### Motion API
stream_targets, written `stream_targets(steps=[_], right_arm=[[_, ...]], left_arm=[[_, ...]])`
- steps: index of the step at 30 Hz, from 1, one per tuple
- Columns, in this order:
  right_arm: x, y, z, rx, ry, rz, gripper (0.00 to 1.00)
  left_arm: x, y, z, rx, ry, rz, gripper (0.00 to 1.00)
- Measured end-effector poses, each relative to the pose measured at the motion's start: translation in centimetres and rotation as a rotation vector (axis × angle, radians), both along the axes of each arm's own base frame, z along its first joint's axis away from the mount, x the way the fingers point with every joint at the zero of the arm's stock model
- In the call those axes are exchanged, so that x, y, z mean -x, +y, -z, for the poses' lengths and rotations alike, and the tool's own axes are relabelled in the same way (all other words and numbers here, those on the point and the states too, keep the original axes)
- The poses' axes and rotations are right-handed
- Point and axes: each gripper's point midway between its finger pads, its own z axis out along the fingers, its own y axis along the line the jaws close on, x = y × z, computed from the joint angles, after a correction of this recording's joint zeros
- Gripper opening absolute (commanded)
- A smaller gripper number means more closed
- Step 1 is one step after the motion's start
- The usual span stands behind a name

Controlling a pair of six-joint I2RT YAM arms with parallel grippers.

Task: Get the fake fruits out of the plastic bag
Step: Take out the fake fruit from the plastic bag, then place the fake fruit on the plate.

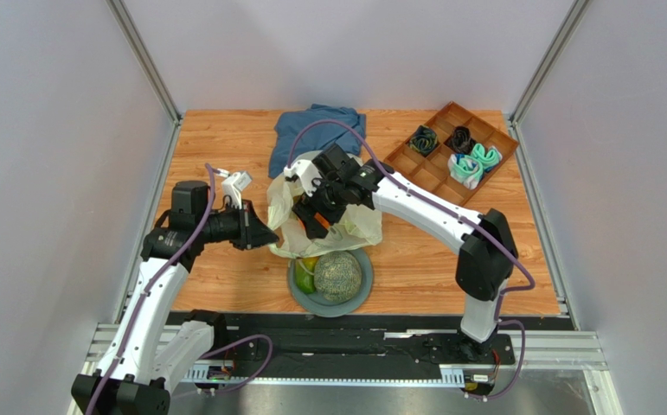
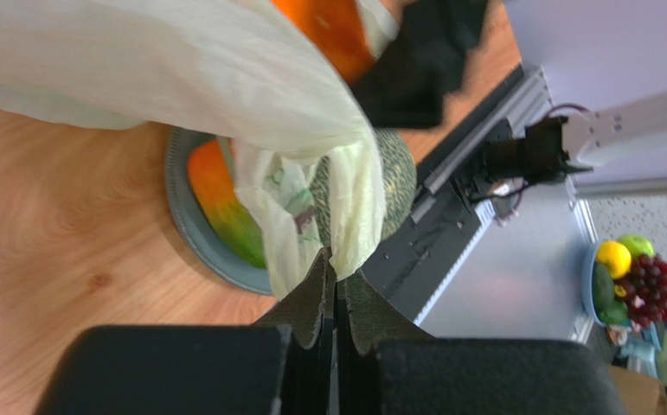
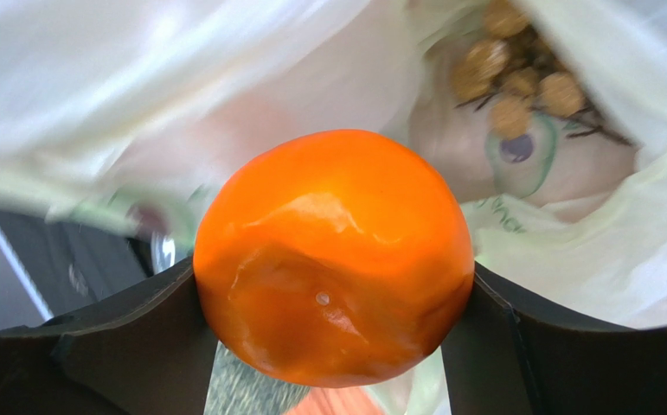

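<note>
The pale yellow-green plastic bag (image 1: 358, 226) lies mid-table, its mouth held up. My left gripper (image 1: 259, 233) is shut on the bag's edge (image 2: 345, 233) at its left side. My right gripper (image 1: 321, 216) is over the bag, shut on an orange (image 3: 335, 255), which also shows in the left wrist view (image 2: 332, 30). A netted green melon (image 1: 338, 275) and a green-orange fruit (image 1: 305, 278) sit on the grey plate (image 1: 364, 292) in front of the bag. Small tan pieces (image 3: 518, 73) lie inside the bag.
A blue cloth (image 1: 315, 130) lies behind the bag. A brown divided tray (image 1: 436, 169) at the back right holds rolled socks (image 1: 475, 162). Grey walls enclose the table on three sides.
</note>
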Motion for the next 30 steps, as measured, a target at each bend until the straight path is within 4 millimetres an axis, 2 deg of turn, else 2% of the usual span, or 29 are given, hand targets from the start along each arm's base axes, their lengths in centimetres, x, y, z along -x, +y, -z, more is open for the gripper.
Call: stream_targets(steps=[4, 7, 10, 14, 17, 19, 20, 21, 22, 26, 30], right_arm=[[3.2, -2.1, -0.3, 0.030, -0.012, -0.112, 0.32], [4.7, -4.1, -0.1, 0.062, -0.030, -0.173, 0.32], [6.4, -7.7, 0.4, 0.106, -0.052, -0.216, 0.32], [7.9, -12.1, 0.4, 0.140, -0.076, -0.217, 0.32], [8.0, -14.3, 0.7, 0.161, -0.086, -0.191, 0.33], [7.5, -15.0, 1.2, 0.180, -0.089, -0.181, 0.33], [7.2, -15.2, 1.6, 0.190, -0.089, -0.178, 0.34], [6.3, -15.7, 3.1, 0.223, -0.085, -0.173, 0.35], [6.3, -15.7, 3.1, 0.223, -0.085, -0.173, 0.35], [3.9, -16.1, 6.4, 0.280, -0.065, -0.197, 0.36], [2.5, -16.1, 9.3, 0.313, -0.053, -0.260, 0.37]], left_arm=[[-2.9, 0.7, -0.1, -0.015, -0.020, -0.088, 0.00], [-5.6, 0.8, -1.5, -0.007, -0.053, -0.136, 0.00], [-9.7, 0.4, -5.1, 0.012, -0.119, -0.153, 0.00], [-16.0, -0.1, -11.8, 0.032, -0.289, -0.166, 0.00], [-18.6, -0.2, -15.2, 0.033, -0.388, -0.168, 0.00], [-19.2, -0.2, -16.3, 0.032, -0.422, -0.168, 0.00], [-19.3, -0.1, -16.4, 0.029, -0.430, -0.166, 0.00], [-19.2, -0.1, -16.3, 0.024, -0.430, -0.160, 0.00], [-19.2, -0.1, -16.3, 0.024, -0.429, -0.160, 0.00], [-18.3, -0.2, -14.8, 0.019, -0.397, -0.148, 0.00], [-17.4, 0.0, -13.5, 0.001, -0.376, -0.139, 0.00]])
